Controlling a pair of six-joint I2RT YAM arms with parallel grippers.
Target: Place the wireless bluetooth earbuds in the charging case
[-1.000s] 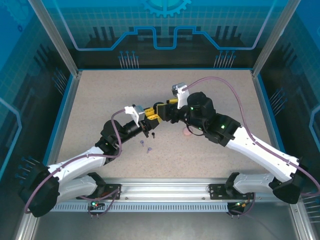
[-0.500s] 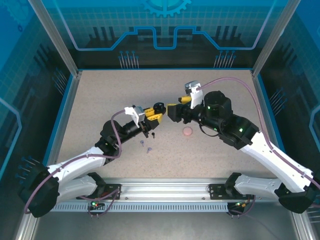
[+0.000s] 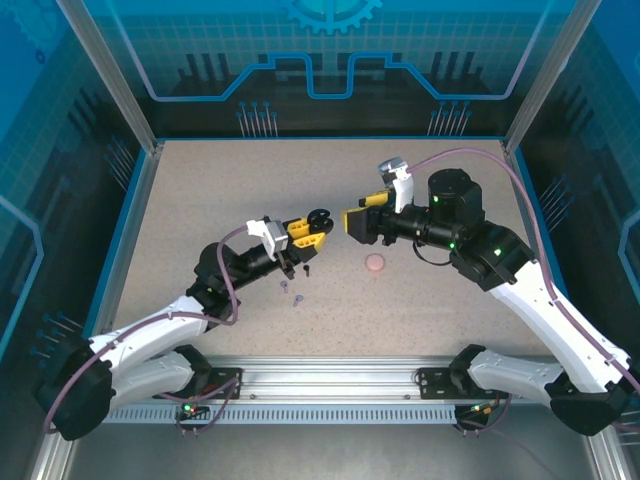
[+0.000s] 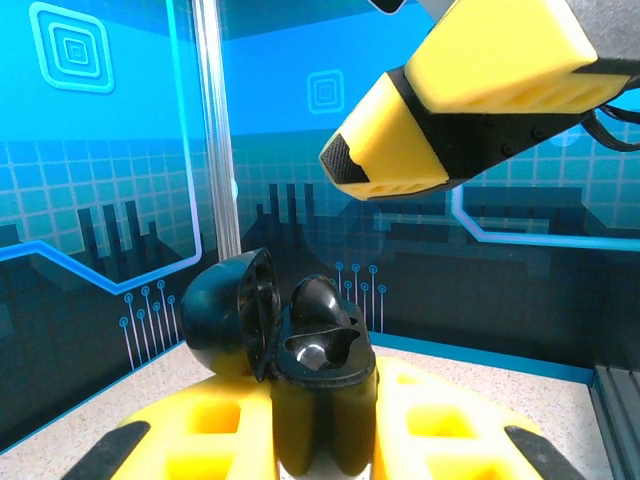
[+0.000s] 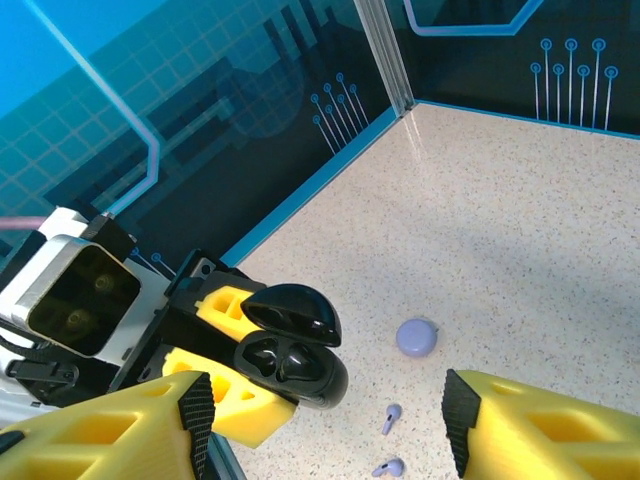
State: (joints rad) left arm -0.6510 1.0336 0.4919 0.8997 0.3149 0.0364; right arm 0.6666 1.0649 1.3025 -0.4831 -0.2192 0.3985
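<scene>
Opening the case's lid is the step in hand, judging from above. The left claw [image 3: 308,228] is clenched on a black case [image 3: 319,219], held off the table [image 3: 200,190] with its lid swung open. The right claw [image 3: 350,221] sits just beside the case, tips toward it. Two lilac earbuds [image 3: 290,292] lie on the table below the left claw, and a pink case [image 3: 375,263] lies under the right arm. A dark speck near the lilac pair may be a black earbud, but it is too small to tell.

From the left wrist, the black case [image 4: 315,370] stands upright between the left claw's yellow fingers [image 4: 200,430], and a finger of the right claw hangs above it. Whether the case's wells are filled is hard to make out against the glossy black.

From the right wrist, the right claw [image 5: 327,400] is released, jaws wide with nothing between them. Below are the black case [image 5: 290,365], the lilac earbuds [image 5: 389,440] and a round lilac case [image 5: 416,337].

The next move probably calls for the right claw to go back to the case in the left claw and work on it.
</scene>
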